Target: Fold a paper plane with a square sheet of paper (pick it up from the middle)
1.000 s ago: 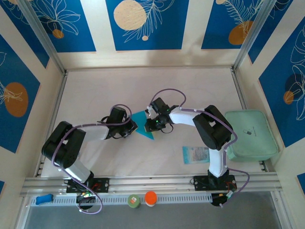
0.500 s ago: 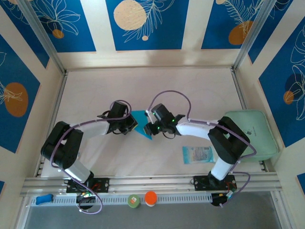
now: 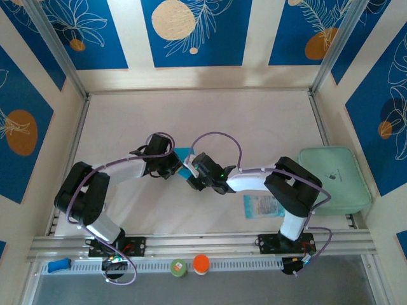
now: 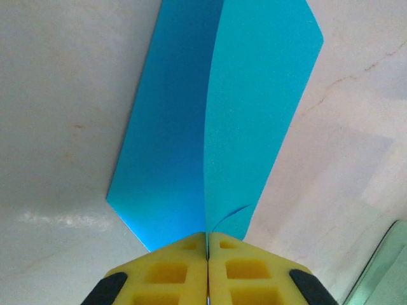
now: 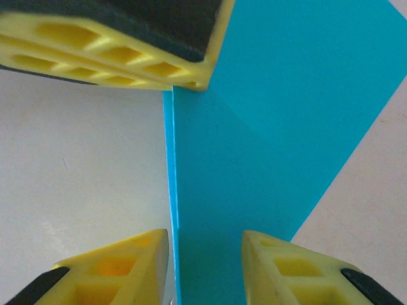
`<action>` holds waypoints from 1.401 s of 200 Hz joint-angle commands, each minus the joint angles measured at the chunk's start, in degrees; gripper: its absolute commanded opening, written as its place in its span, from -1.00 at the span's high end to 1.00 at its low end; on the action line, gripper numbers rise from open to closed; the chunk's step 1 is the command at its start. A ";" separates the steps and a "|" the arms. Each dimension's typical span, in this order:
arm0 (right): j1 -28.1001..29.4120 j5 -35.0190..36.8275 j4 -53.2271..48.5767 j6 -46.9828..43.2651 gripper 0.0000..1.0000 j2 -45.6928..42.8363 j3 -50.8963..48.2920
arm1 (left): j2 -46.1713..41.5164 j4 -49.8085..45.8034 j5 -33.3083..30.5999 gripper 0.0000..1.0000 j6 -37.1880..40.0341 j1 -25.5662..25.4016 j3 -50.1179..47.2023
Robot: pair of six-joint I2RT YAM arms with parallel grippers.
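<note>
Mid-fold: left fingers (image 4: 172, 274) clamp the doubled square sheet of paper (image 4: 254, 114) at its crease; right fingers (image 5: 127, 267), parted astride its edge, should probably pinch there next.

Mint-green bin (image 3: 335, 180) near a printed packet (image 3: 261, 205)
</note>
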 commanded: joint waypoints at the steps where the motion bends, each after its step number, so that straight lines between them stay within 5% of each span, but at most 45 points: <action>1: 0.63 0.74 3.56 -2.36 0.30 1.09 0.42 | -1.92 -1.65 -1.12 0.82 -1.27 -0.34 1.28; 69: 0.25 1.42 6.48 -4.44 0.58 1.98 -1.36 | -3.72 -1.04 -1.00 0.67 -2.83 0.60 0.36; 131: -1.78 -0.48 7.92 -4.78 0.77 0.67 -3.03 | -10.82 -1.44 -2.77 0.26 -2.88 5.13 -6.69; 201: -3.79 -5.52 9.40 -4.41 0.83 -0.35 -4.28 | -6.39 10.41 3.66 0.49 -4.02 4.83 -10.69; 280: -6.25 -12.55 9.50 -3.01 0.88 -0.53 -4.71 | 0.75 12.22 5.56 0.60 -2.77 4.04 -7.01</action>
